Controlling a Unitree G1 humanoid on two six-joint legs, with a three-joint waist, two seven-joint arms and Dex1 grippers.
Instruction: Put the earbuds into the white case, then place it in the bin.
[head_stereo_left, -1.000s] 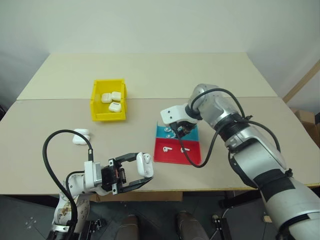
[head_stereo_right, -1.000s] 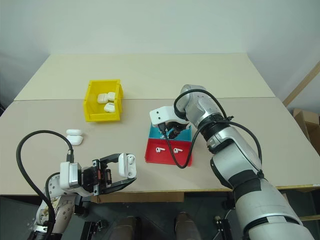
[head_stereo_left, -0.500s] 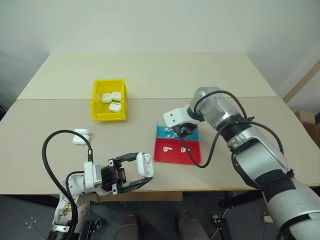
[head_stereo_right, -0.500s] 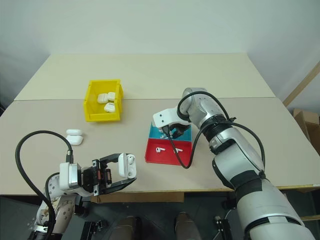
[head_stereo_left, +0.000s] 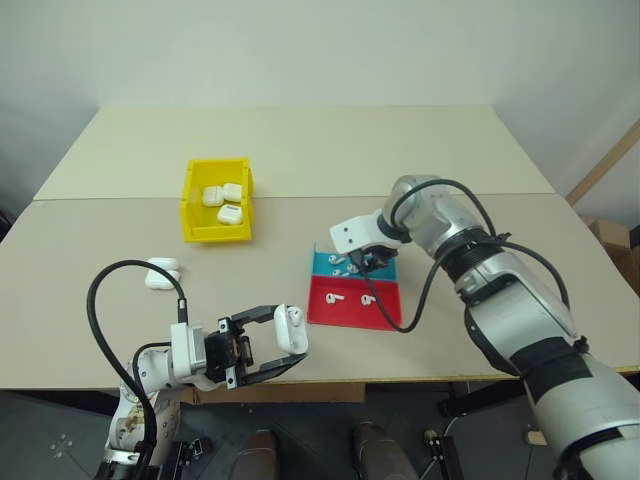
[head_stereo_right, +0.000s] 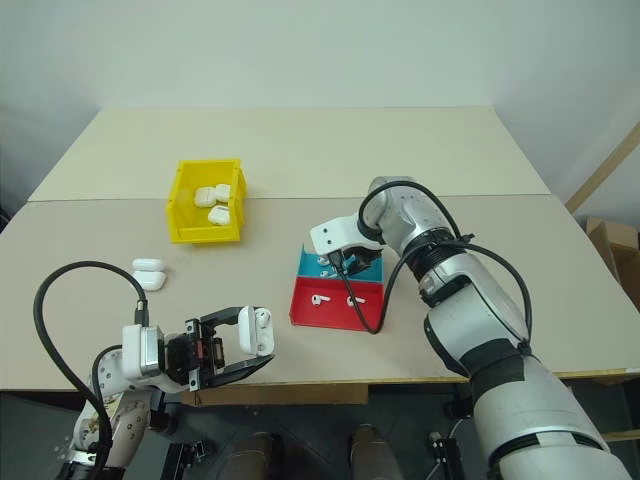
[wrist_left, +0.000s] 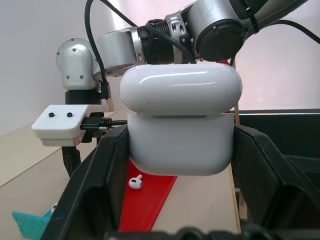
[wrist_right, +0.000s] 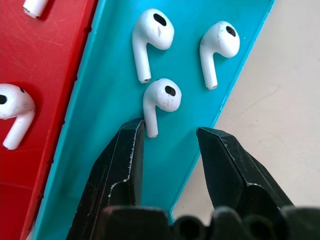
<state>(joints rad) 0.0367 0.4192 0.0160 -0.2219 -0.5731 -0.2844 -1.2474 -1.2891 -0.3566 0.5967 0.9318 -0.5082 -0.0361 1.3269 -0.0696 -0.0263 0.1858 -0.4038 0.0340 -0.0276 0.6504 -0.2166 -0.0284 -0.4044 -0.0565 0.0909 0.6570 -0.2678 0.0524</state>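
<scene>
right pincer (wrist_right: 167, 145) shifted right; nearest earbud (wrist_right: 160, 102) stem points toward it.

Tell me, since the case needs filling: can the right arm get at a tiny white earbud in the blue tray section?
Probably yes. The right gripper hangs over the blue tray section, jaws open astride one white earbud, with nothing between them.

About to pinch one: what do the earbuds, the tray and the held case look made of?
Earbuds: hard glossy white plastic, seemingly; highlights on the bulbs.
Tray: rigid plastic, blue and red, duller, finely scratched.
Case in the left gripper: smooth glossy white plastic, with a bright reflection across its lid.
</scene>
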